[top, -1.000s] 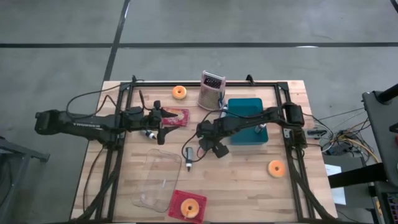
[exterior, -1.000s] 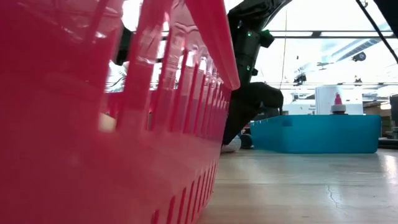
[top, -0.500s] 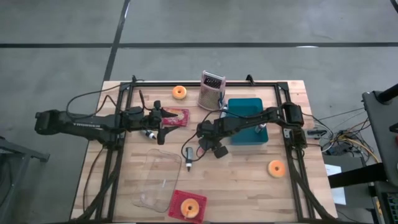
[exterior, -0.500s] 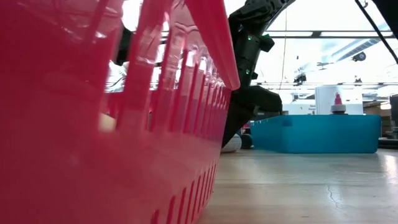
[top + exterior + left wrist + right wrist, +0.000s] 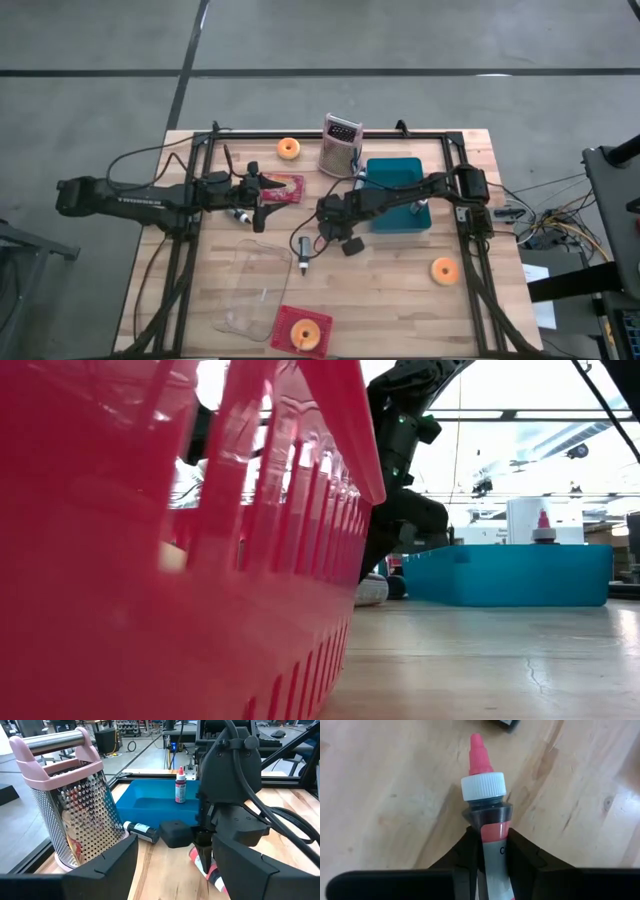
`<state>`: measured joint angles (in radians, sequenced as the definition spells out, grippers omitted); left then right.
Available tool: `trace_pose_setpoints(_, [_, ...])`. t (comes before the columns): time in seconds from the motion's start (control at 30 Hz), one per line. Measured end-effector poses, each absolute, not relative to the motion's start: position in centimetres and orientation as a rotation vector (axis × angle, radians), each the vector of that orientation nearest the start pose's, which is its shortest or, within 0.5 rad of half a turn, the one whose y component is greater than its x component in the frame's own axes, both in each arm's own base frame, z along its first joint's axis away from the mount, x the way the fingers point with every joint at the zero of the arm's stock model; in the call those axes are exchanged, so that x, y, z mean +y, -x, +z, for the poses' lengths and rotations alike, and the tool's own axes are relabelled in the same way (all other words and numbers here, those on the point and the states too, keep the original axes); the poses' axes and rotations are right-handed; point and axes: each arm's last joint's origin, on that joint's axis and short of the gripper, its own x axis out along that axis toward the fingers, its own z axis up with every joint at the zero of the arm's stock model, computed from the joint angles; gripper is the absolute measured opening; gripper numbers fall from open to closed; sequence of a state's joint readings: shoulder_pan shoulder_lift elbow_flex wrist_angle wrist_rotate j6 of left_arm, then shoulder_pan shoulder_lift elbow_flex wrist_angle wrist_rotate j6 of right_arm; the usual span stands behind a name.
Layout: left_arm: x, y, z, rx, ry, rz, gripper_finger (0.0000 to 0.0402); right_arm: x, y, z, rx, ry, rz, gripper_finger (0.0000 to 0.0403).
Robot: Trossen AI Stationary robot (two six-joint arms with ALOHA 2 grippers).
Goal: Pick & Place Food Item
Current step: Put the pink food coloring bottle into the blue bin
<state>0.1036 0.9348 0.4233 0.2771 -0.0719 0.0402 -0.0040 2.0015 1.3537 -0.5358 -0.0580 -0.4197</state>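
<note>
Red basket (image 5: pixel 180 560) blocks most of low view. Right gripper (image 5: pixel 490 851) clenched on squeeze bottle (image 5: pixel 487 810): pink tip, white cap, lying on table (image 5: pixel 385 785) mid-board. Left gripper (image 5: pixel 172 865) spread wide, empty.

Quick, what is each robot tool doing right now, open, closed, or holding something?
Left tool: open, holding nothing, near the grater.
Right tool: closed on the small red-tipped bottle lying on the table.
</note>
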Motion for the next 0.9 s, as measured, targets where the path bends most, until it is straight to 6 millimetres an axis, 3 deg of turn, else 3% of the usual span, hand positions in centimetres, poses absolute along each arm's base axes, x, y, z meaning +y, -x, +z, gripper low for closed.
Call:
trace_pose_setpoints(0.17, [2.3, -19.9, 22.6, 0.238, -0.036, 0.170, 0.0257, 0.2, -39.5, 17.9, 1.033, 0.305, 0.247, 0.0062])
trace_pose_setpoints(0.37, [2.3, -19.9, 22.6, 0.237, -0.037, 0.170, 0.0257, 0.0, -37.1, 21.0, 0.888, 0.290, 0.150, 0.0053])
trace_pose_setpoints(0.5, [2.3, -19.9, 22.7, 0.231, -0.037, 0.170, 0.0257, -0.1, -34.2, 22.7, 0.754, 0.269, 0.065, 0.0053])
trace_pose_setpoints(0.67, [2.3, -20.0, 22.7, 0.219, -0.037, 0.170, 0.0257, -0.3, -29.7, 23.3, 0.570, 0.224, -0.053, 0.0053])
trace_pose_setpoints(0.9, [2.3, -20.1, 23.0, 0.189, -0.038, 0.170, 0.0257, -0.9, -23.5, 22.5, 0.391, 0.153, -0.292, 0.0053])
